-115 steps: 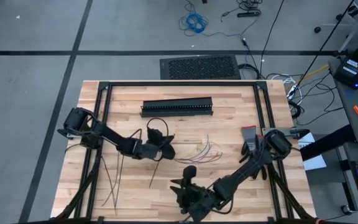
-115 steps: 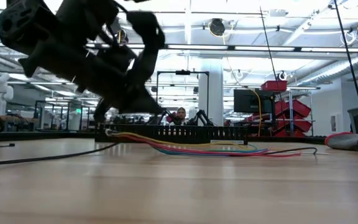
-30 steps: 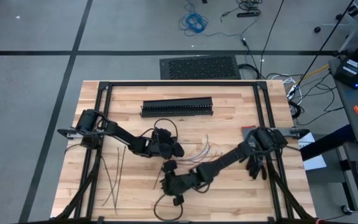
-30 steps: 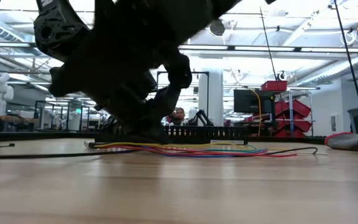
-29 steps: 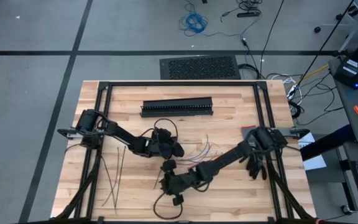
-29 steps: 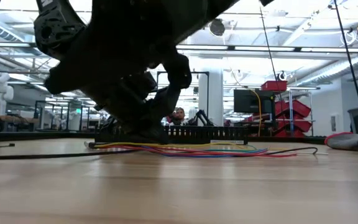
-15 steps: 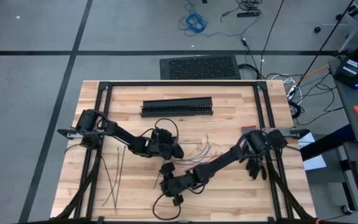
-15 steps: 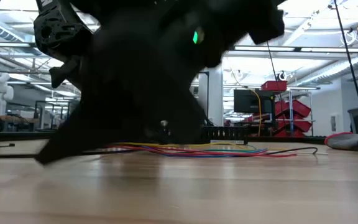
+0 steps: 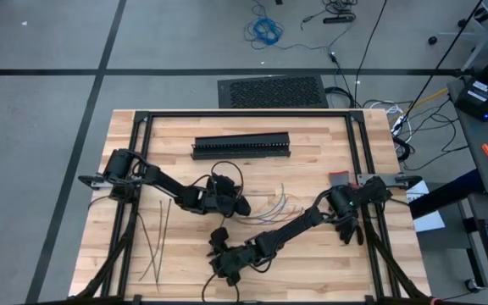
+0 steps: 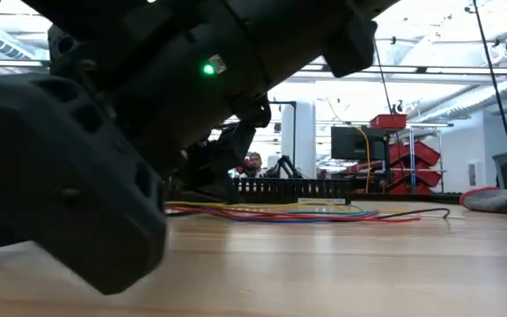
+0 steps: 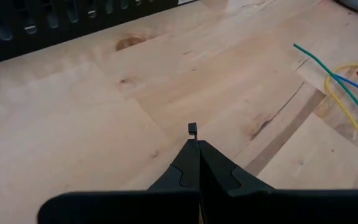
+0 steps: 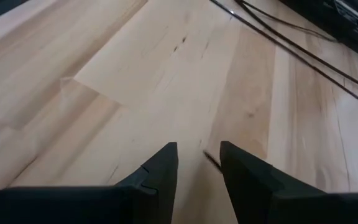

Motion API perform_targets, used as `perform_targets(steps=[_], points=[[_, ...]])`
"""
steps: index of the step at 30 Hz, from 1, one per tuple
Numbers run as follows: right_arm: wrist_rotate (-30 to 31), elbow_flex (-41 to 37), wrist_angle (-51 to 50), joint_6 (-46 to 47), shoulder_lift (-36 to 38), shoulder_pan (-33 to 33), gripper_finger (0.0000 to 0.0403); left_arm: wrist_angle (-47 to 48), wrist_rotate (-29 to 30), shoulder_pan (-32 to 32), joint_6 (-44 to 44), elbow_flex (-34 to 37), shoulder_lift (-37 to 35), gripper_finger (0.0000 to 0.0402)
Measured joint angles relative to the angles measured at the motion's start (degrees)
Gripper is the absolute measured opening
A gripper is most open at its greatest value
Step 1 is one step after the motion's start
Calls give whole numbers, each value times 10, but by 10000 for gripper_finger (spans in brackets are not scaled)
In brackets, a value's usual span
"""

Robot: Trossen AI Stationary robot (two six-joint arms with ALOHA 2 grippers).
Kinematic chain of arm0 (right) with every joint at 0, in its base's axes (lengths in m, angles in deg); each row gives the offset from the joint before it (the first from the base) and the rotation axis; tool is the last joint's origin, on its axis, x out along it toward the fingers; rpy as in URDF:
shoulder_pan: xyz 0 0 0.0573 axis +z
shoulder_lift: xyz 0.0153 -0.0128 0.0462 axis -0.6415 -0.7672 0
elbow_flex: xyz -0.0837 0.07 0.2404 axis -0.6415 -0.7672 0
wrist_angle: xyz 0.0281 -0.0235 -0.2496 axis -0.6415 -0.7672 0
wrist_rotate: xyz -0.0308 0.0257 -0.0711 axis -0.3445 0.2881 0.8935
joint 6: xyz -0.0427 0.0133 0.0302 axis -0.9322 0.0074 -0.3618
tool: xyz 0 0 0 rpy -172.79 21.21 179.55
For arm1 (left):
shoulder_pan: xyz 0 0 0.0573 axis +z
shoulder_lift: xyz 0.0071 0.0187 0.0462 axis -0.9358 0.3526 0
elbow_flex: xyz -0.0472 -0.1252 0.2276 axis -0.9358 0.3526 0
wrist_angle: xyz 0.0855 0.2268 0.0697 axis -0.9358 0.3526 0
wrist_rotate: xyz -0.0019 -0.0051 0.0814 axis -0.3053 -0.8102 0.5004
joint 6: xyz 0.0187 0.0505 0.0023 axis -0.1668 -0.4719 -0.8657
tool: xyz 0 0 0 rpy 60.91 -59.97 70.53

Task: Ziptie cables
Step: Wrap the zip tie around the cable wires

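A pale, planked wooden table [image 9: 312, 135] is seen from above. The thin, curling multicoloured cables [image 9: 276, 206] are spread near its middle, just beside the left gripper [image 9: 241, 206], whose smooth dark fingers are pressed tightly together on a tiny dark tab. The right gripper [image 9: 216, 269] is held low near the front edge, fingers parted and empty. Straight, slender dark zipties [image 9: 153, 241] are laid near the front-left corner. A long black slotted duct [image 9: 241, 146] is set toward the back edge.
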Motion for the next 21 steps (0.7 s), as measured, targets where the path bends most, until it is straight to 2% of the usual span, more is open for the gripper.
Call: perform_targets(steps=[8, 15, 21], points=[[3, 10, -21, -15, 0, -7, 116, 0, 0, -3, -2, 0, 0, 0], [-22, 13, -65, 27, 4, -30, 116, 0, 0, -3, -3, 0, 0, 0], [-20, 12, -66, 19, 4, -30, 108, 1, 0, -3, -8, 0, 0, 0]])
